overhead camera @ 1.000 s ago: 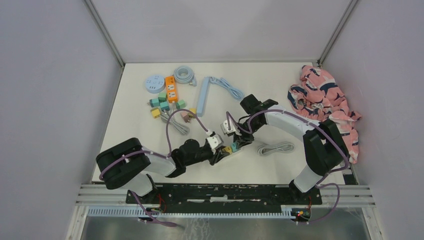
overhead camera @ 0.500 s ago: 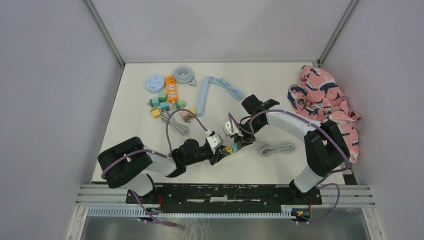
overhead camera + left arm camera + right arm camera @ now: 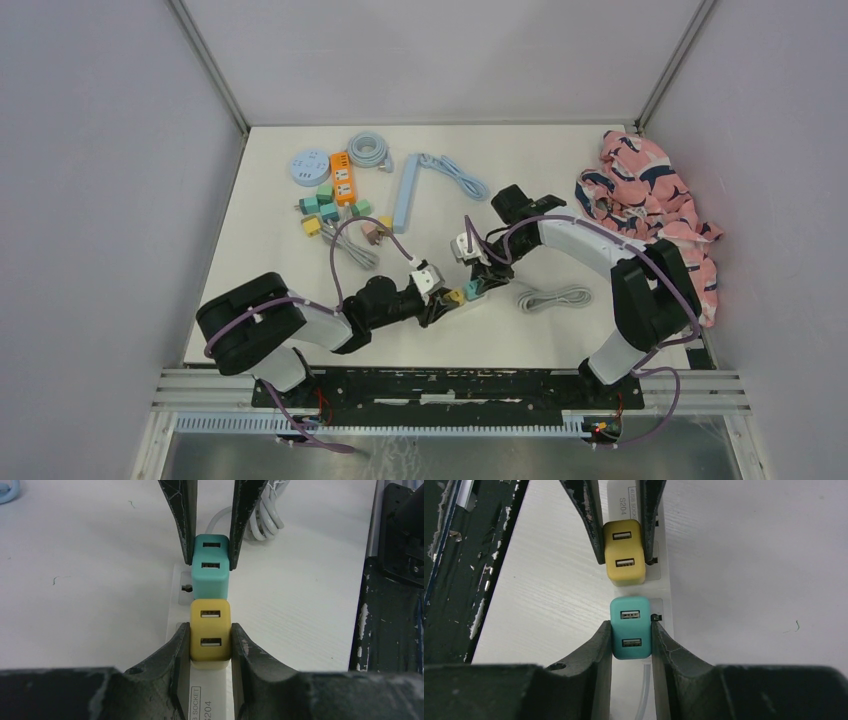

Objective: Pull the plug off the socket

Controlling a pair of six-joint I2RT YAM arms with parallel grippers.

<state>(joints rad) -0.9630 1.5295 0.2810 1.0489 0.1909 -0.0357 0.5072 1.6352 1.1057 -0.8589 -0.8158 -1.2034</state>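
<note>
My left gripper (image 3: 210,635) is clamped on the flanks of the yellow USB plug (image 3: 210,630), low in the centre of the left wrist view. The plug sits on the white power strip (image 3: 181,592). Just above it, my right gripper (image 3: 631,635) pinches the teal USB plug (image 3: 630,625) from both sides; I cannot tell if its pins are seated. From above, my left arm (image 3: 330,325) lies low, reaching rightward to mid-frame. My right arm (image 3: 590,245) arches up from the lower right and bends back left over the table (image 3: 280,260).
</note>
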